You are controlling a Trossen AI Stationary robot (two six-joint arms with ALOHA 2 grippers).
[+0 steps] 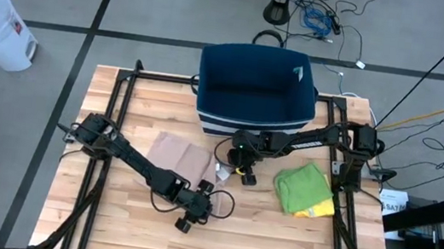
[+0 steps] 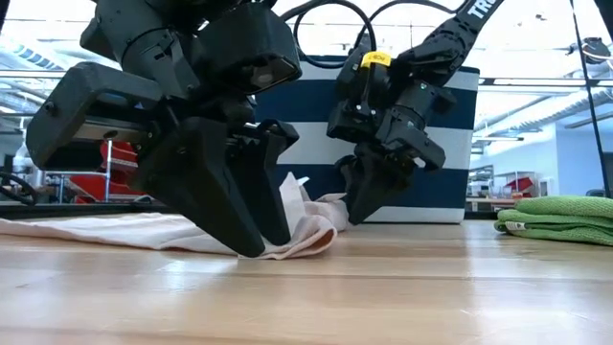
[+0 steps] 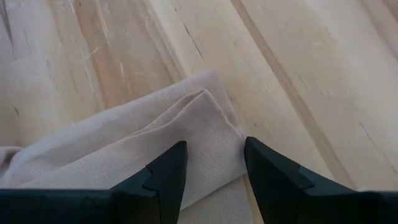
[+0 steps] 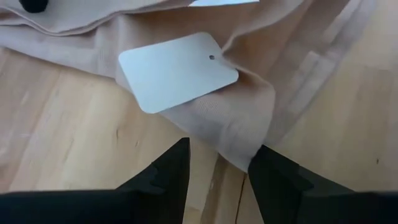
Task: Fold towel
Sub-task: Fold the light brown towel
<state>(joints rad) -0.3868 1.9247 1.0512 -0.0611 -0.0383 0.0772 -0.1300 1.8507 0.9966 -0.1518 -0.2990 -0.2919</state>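
From above, the 2 arms cover much of the beige towel's (image 1: 179, 155) near-right corner, so its outline there is hard to follow. A white tag (image 4: 177, 70) lies on the cloth. The towel sits on the wooden table (image 1: 105, 229), left of centre, mostly flat with bunched folds at its right edge.

The left hand (image 3: 214, 163) is down at the table, fingers (image 3: 163, 177) parted, straddling a folded towel corner; cloth lies in the gap, but the fingers are not closed on it. The right hand (image 4: 217, 165), just right of the towel, also has its fingers apart, with a fold edge reaching between the tips, not pinched.

The table's front strip and left side lie open; the black frame rails (image 1: 111, 118) run along both sides.

A navy bin with white stripes (image 1: 256, 95) stands at the back edge; its inside looks dark and I cannot tell its contents. A folded green cloth (image 1: 301, 187) over something yellow (image 1: 318, 211) lies on the right.
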